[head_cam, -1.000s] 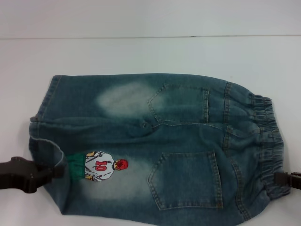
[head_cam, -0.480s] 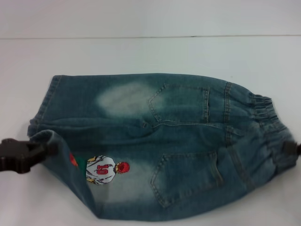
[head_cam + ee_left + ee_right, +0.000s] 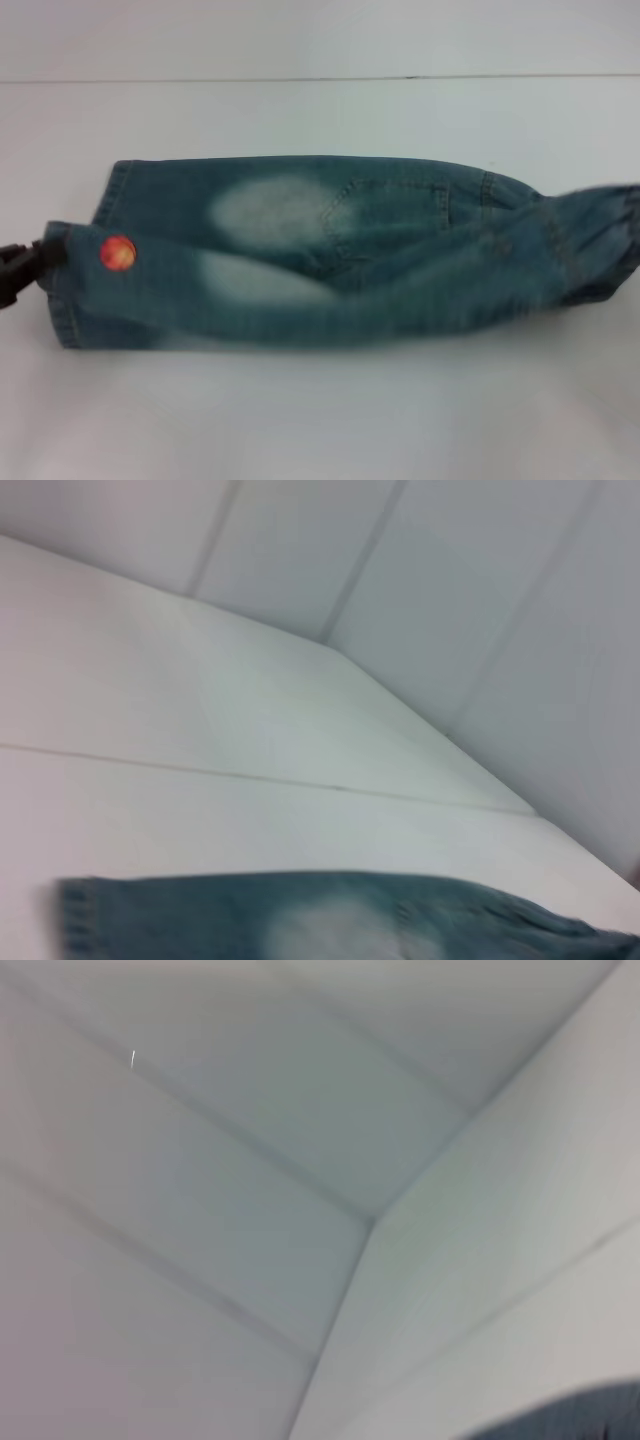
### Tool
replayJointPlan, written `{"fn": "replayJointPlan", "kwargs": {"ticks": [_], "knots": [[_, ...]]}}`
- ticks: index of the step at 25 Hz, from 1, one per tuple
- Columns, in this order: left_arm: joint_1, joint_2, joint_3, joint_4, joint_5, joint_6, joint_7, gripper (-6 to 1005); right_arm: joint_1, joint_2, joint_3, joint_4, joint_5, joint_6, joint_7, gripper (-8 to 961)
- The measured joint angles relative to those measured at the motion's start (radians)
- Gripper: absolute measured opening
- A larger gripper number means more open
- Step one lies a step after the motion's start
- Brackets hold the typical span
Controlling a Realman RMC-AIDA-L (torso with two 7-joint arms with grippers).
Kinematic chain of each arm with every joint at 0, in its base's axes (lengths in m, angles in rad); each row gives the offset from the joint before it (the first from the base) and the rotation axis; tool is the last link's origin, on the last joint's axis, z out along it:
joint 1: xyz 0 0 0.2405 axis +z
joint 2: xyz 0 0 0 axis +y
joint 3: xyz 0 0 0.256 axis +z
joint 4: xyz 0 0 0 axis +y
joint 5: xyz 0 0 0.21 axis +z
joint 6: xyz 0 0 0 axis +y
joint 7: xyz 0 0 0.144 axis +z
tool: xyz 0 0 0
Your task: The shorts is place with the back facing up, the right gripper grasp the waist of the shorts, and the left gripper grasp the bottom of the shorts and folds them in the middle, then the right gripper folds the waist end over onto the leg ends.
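— What's around the shorts (image 3: pixel 330 255) right now?

— Very little. They lie across a plain white table (image 3: pixel 320 420), long side running left to right, with only a thin seam line (image 3: pixel 300 78) crossing the surface beyond them. Nothing stands between the cloth and either arm.

— How do the shorts lie?

— The near half is lifted and folded over toward the far half, so 2 layers overlap along the middle. 1 back pocket (image 3: pixel 385 215) and a pale bleached patch (image 3: pixel 265 205) show on the far layer; a second pale patch (image 3: pixel 250 285) and an orange-red spot of print (image 3: pixel 117 253) sit on the turned-over layer.

— And the left gripper (image 3: pixel 38 262)?

— It's at the table's left edge of the head view, pinching the leg hem (image 3: pixel 62 290) of the folded-over layer; only a dark bit of the claw shows.

— The right gripper?

— Outside the head view. The waist (image 3: pixel 600 235) is raised and bunched at the right border, but I can't see what holds it. Its wrist camera shows only a dark corner of denim (image 3: pixel 570 1415) and bare walls.

— Room to move?

— Open white table in front and behind. The far leg hem (image 3: pixel 112 190) lies flat, and the left wrist view shows it (image 3: pixel 80 915) with bare surface beyond.
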Motion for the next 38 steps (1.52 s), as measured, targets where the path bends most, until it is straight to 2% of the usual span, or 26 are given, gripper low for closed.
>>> {"fn": "replayJointPlan", "kwargs": {"ticks": [10,23,29,32,38], "knots": [[-0.024,0.001,-0.001,-0.091,-0.091,-0.171,-0.007,21,0.033,0.001,0.044,0.087,0.076,0.126,0.060,41],[-0.144,0.005,0.024,-0.207,-0.110,-0.409,0.019,21,0.129,0.057,0.039,0.136,0.184,0.366,0.052,40],[-0.205,0.006,0.056,-0.277,-0.111,-0.553,0.058,65,0.165,0.082,0.041,0.137,0.210,0.496,0.002,71],[-0.232,-0.004,0.065,-0.303,-0.111,-0.612,0.116,87,0.179,0.094,0.036,0.141,0.237,0.550,-0.049,95],[-0.274,-0.043,0.070,-0.342,-0.156,-0.738,0.233,131,0.213,0.101,0.014,0.147,0.232,0.669,-0.100,142]]}}
